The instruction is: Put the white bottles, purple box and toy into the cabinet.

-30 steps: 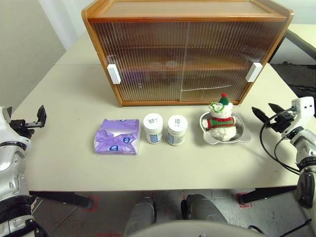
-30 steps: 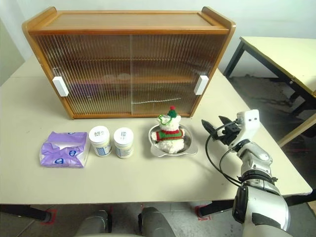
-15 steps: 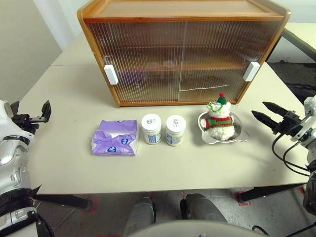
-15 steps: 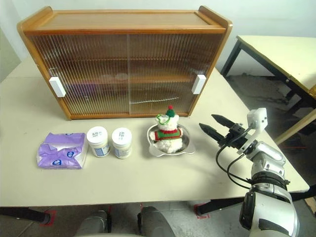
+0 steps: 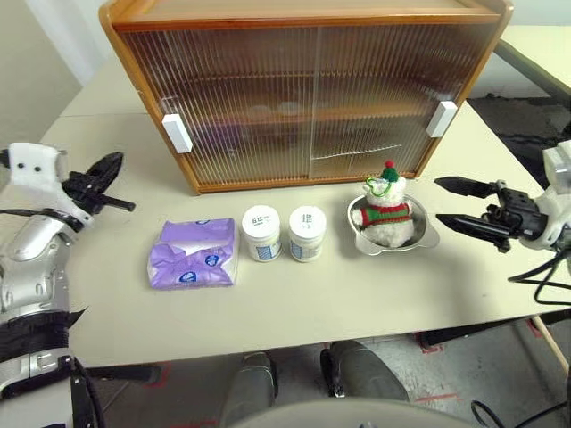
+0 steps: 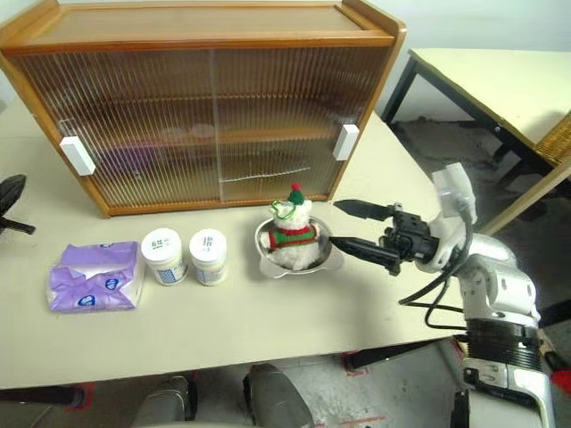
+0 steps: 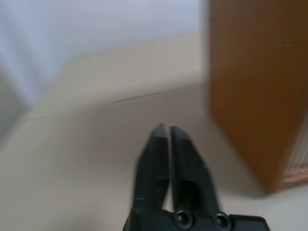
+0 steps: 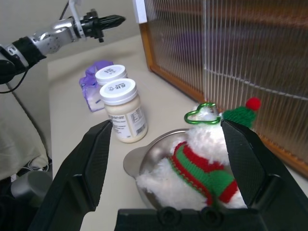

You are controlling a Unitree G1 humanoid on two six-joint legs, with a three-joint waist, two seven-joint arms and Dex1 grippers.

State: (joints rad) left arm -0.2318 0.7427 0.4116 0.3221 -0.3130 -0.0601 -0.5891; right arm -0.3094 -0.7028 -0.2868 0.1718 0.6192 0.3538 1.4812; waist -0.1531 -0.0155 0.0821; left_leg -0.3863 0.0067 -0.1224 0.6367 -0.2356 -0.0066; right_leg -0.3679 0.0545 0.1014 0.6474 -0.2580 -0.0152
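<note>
**Cabinet doors shut with the right gripper lined up on the toy**

The cabinet (image 5: 303, 89) is set along the far edge of the desk (image 5: 294, 299), and both ribbed sliding doors are seen closed. In front of it, towards the near edge, a row is formed by the purple box (image 5: 192, 265), the two white bottles (image 5: 261, 233) (image 5: 307, 233) and the toy (image 5: 385, 212), which is seated in a metal bowl (image 5: 419, 239).

The right gripper (image 5: 453, 204) is held level with its jaws spread wide, aimed at the toy from the right-hand side of the desk. The left gripper (image 5: 114, 185) is pinched shut on nothing, near the cabinet's left corner.

Nothing can be stowed while the doors are closed. If the toy is grasped too low, the bowl's rim could be caught or dragged along. What lies behind the ribbed panes cannot be made out clearly, so shelf space is uncertain. A shut gripper could slip off the white handle (image 5: 177, 133) when the door is pushed.
</note>
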